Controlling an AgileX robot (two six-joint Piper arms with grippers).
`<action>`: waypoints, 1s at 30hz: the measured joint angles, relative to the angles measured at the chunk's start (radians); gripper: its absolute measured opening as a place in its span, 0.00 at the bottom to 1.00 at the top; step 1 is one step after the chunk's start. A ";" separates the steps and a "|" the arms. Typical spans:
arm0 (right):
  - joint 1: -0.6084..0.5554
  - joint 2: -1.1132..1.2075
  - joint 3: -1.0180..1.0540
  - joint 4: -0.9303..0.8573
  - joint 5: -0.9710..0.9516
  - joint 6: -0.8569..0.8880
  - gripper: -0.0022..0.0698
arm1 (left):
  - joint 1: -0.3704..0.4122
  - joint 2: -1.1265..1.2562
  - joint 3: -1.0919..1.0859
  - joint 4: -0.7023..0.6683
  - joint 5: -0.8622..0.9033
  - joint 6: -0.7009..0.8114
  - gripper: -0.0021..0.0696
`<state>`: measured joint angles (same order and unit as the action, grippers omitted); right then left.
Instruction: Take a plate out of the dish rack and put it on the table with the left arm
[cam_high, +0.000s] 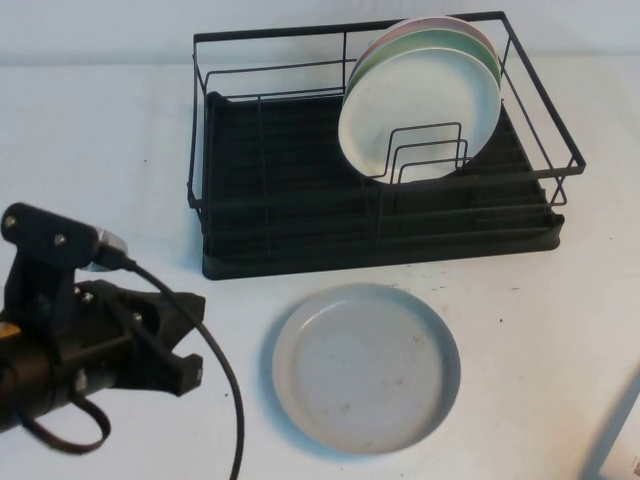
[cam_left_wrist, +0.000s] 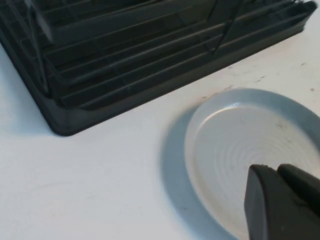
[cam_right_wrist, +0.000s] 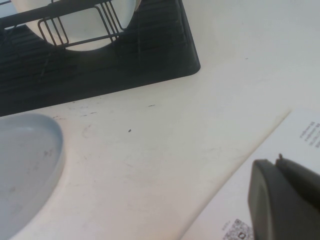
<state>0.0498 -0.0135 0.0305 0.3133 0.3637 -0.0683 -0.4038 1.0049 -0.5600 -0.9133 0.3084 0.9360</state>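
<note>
the plate (cam_high: 366, 366) is seen lying flat and rim-up on the table (cam_high: 110, 130), just in front of the dish rack (cam_high: 290, 235) and apart from it; being round, no long axis is shown and its open face is turned straight up. the left gripper (cam_high: 178, 345) is held empty beside it with fingers together, so the plate could be nudged or slid if that arm were swung across its rim or the loose cable (cam_high: 232, 400) dragged over it. the right gripper (cam_right_wrist: 285, 200) is parked low at the table's right edge near a printed sheet (cam_right_wrist: 280, 165), and its opening cannot be told.
</note>
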 joint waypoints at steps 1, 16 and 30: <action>0.000 0.000 0.000 0.000 0.000 0.000 0.00 | 0.000 -0.017 0.007 -0.004 0.010 0.000 0.03; 0.000 0.000 0.000 0.000 0.000 0.000 0.00 | 0.000 -0.026 0.014 0.005 0.050 -0.004 0.03; 0.000 0.000 0.000 0.000 0.000 0.000 0.00 | 0.000 -0.311 0.231 0.053 0.000 -0.157 0.03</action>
<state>0.0498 -0.0135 0.0305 0.3133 0.3637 -0.0683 -0.4038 0.6941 -0.3289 -0.8603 0.3085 0.7788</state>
